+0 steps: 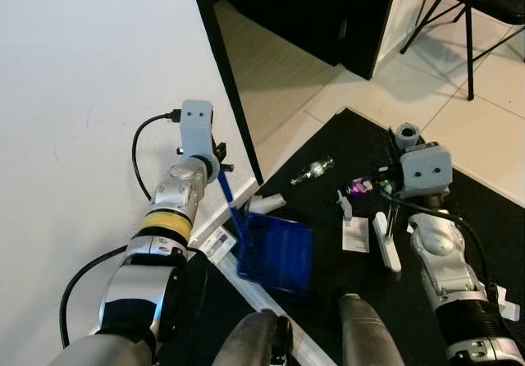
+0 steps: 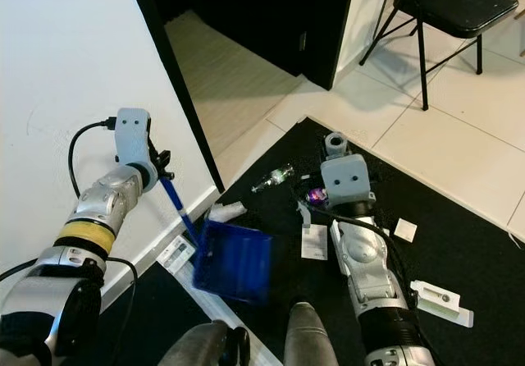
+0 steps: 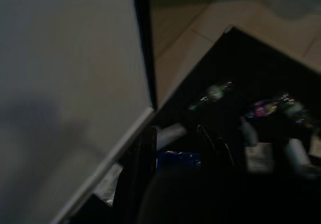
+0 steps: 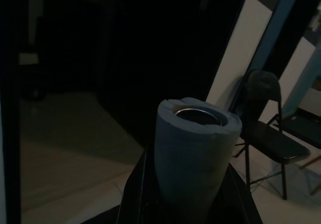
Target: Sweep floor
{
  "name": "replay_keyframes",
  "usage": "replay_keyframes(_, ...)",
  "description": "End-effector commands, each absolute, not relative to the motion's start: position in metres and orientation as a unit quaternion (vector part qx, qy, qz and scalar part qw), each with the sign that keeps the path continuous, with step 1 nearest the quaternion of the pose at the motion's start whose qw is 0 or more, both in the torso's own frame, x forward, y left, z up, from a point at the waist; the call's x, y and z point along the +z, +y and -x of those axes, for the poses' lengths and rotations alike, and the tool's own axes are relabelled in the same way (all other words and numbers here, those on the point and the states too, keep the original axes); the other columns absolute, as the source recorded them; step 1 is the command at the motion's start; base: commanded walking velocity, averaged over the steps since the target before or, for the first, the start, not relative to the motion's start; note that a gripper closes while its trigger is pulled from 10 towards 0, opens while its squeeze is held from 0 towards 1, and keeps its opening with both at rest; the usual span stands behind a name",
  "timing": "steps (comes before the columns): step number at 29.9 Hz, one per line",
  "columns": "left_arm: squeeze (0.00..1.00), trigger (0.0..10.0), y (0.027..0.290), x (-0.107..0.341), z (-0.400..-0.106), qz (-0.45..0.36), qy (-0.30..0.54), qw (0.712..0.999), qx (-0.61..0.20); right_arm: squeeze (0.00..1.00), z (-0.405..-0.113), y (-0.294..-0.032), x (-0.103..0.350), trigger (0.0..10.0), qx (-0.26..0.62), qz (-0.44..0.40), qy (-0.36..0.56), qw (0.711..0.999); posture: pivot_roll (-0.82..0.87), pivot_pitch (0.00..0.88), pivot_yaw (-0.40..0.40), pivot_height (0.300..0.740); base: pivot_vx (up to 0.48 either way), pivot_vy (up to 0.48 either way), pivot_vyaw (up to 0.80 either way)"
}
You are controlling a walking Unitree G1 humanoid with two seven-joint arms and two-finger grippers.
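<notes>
We're on a black mat littered with scraps, by a white wall and dark doorway. Left gripper clamps the blue dustpan handle; right gripper seems wrapped round the grey broom handle.

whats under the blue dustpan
The blue dustpan rests on the black mat, its left edge over a white floor strip. Whatever lies directly beneath it is covered.

a black folding chair stands on the pale tiled floor beyond the black mat. a white wall ends at a dark doorway.
</notes>
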State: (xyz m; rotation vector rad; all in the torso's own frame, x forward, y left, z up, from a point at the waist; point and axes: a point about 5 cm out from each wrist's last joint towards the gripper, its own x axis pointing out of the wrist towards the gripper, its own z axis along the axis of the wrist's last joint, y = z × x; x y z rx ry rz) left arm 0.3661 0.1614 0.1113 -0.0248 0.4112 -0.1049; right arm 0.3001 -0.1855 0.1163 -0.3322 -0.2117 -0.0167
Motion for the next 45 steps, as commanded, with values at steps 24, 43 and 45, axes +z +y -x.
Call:
replay_keyframes(24, 0.00, 10.0, 0.141, 0.101, -0.324, 0.014, 0.164, 0.986, -0.009, 0.00, -0.283, -0.206, 0.101, 10.0, -0.098, 0.072, -0.060, 0.991, -0.15, 0.105, 0.083, 0.740, 0.000, 0.000, 0.00)
replay_keyframes(43, 0.00, 0.0, 0.143, 0.093, -0.324, -0.025, 0.165, 0.986, 0.014, 0.00, -0.272, -0.232, 0.093, 10.0, -0.140, 0.096, -0.042, 0.985, -0.15, 0.101, 0.105, 0.740, 0.000, 0.000, 0.00)
replay_keyframes(45, 0.00, 0.0, 0.144, 0.091, -0.324, -0.028, 0.176, 0.984, 0.020, 0.00, -0.271, -0.234, 0.093, 10.0, -0.144, 0.096, -0.043, 0.984, -0.15, 0.104, 0.107, 0.740, 0.000, 0.000, 0.00)
